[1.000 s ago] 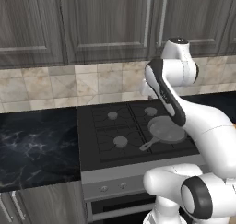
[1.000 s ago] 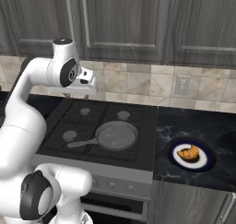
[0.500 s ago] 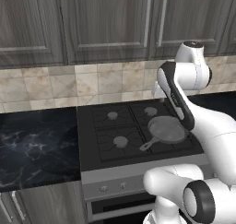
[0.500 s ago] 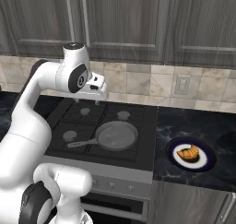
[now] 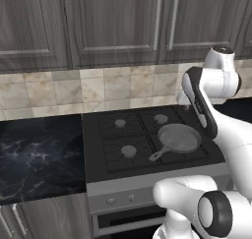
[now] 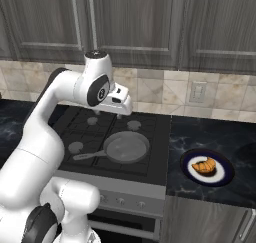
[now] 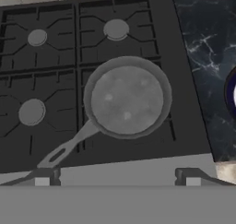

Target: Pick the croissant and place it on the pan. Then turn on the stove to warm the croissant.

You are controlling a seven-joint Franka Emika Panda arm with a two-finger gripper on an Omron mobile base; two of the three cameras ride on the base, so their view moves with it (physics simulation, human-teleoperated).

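We found the small golden-orange crescent croissant (image 6: pixel 204 166) lying on a round white plate with a dark blue rim (image 6: pixel 223 177), which sat on the black marbled counter (image 6: pixel 215 137) to the right of the black four-burner gas stove (image 6: pixel 80 122). The round grey metal frying pan (image 6: pixel 126 148) rested empty on the front right burner, its long thin handle (image 7: pixel 64 149) pointing toward the front left. The two-finger gripper (image 6: pixel 123 106) hung high above the back of the cooktop, well apart from the pastry and carrying nothing. In the hand view its dark fingertips (image 7: pixel 42 177) stood wide apart, so we read the jaws as parted.

We judged the croissant light, soft and flaky, likely to crush or shed under a hard squeeze, and apt to roll on its curved back. The thick middle of the crescent, taken across its narrow width from above, looked the safest hold; the tapered ends would probably break or slip out.
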